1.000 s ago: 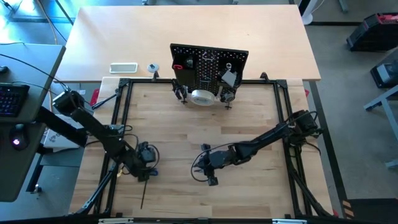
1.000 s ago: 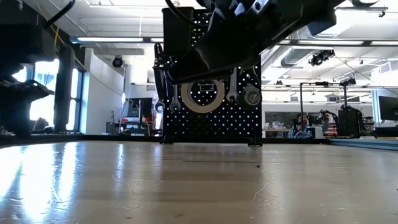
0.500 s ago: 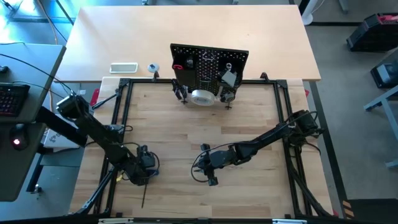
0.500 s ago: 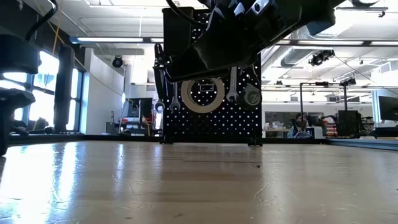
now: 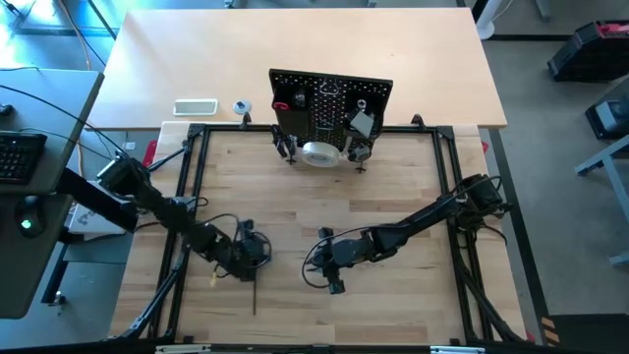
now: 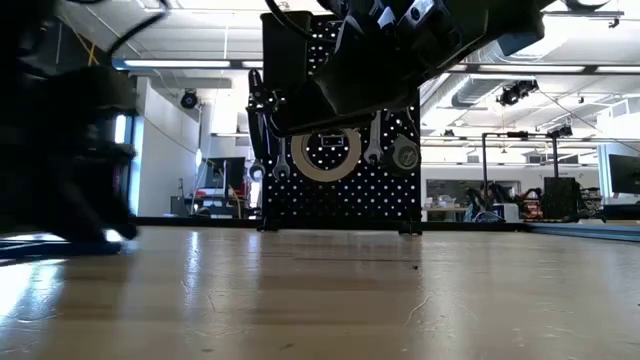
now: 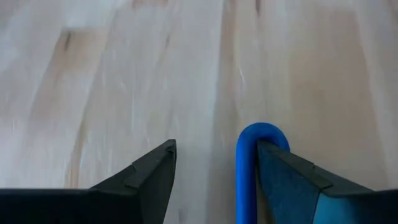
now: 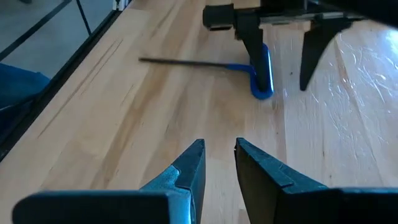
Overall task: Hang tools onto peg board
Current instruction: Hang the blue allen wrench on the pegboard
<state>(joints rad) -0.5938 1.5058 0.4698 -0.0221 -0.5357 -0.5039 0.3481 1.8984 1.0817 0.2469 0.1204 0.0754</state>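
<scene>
Blue T-handle hex key [image 8: 258, 70] between open left hand's [image 8: 278, 65] fingers, touching one.

Worktop [image 5: 324, 197] is seen straight down from overhead; peg board [image 6: 340, 120] is faced level from worktop height. Each wrist view is aimed close along the wood; blue hex key [image 8: 261, 71] is shared by both.

Two dark jointed arms, looped black cables, wedge-shaped black fingers [image 8: 186, 168].
</scene>
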